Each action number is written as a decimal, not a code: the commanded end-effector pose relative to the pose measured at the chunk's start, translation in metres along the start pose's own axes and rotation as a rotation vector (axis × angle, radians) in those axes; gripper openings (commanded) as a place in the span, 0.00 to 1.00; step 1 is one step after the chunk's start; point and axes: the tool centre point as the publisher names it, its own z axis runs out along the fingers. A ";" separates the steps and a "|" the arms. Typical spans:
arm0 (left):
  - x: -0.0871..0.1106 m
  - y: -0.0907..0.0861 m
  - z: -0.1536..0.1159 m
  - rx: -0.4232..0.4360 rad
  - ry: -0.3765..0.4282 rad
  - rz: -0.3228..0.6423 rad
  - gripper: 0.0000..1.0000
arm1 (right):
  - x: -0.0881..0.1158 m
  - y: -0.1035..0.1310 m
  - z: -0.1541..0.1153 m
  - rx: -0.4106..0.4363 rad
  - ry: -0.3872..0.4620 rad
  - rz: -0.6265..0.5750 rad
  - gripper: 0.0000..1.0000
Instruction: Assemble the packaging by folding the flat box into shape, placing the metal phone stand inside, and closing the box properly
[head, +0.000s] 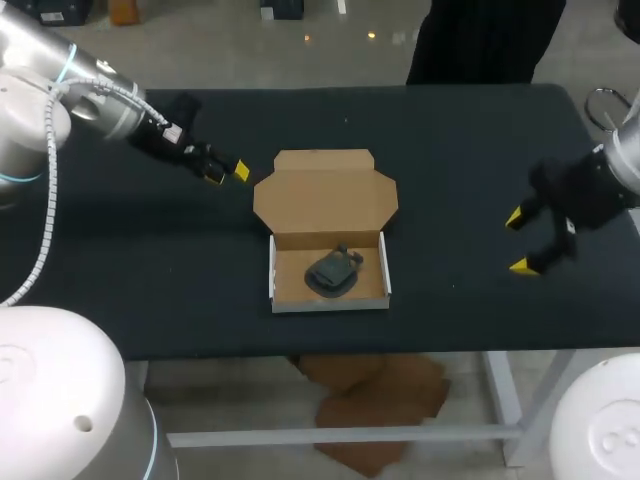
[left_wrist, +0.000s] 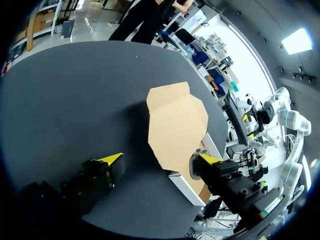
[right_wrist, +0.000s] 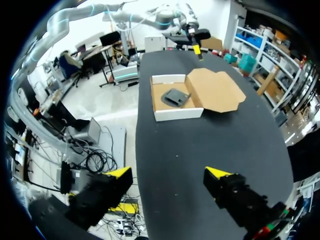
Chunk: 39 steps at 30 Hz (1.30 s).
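The box (head: 330, 303) sits formed at centre frame, with the phone stand (head: 335, 272) inside. Its lid (head: 325, 197) lies flat open toward the top (hinge running left to right). The left gripper (head: 227, 175), fingers apart and empty, hovers just left of the lid. The right gripper (head: 518, 242), likewise spread, is well apart, so the left looks better placed to close the lid.

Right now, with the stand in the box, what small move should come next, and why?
Probably bring the left gripper to the far edge of the lid, ready to fold it over. The stand already lies in the box, the lid lies flat and open behind it, and this open gripper is nearest.
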 end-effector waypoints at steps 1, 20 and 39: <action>-0.009 -0.003 0.010 -0.003 0.030 -0.006 1.00 | -0.014 0.011 0.001 0.032 0.069 -0.009 1.00; -0.023 -0.005 0.036 -0.008 0.186 -0.042 0.97 | -0.046 0.044 -0.001 0.099 0.101 -0.104 1.00; -0.013 -0.007 0.063 -0.005 0.328 -0.026 0.84 | -0.081 0.079 0.006 0.153 0.137 -0.180 1.00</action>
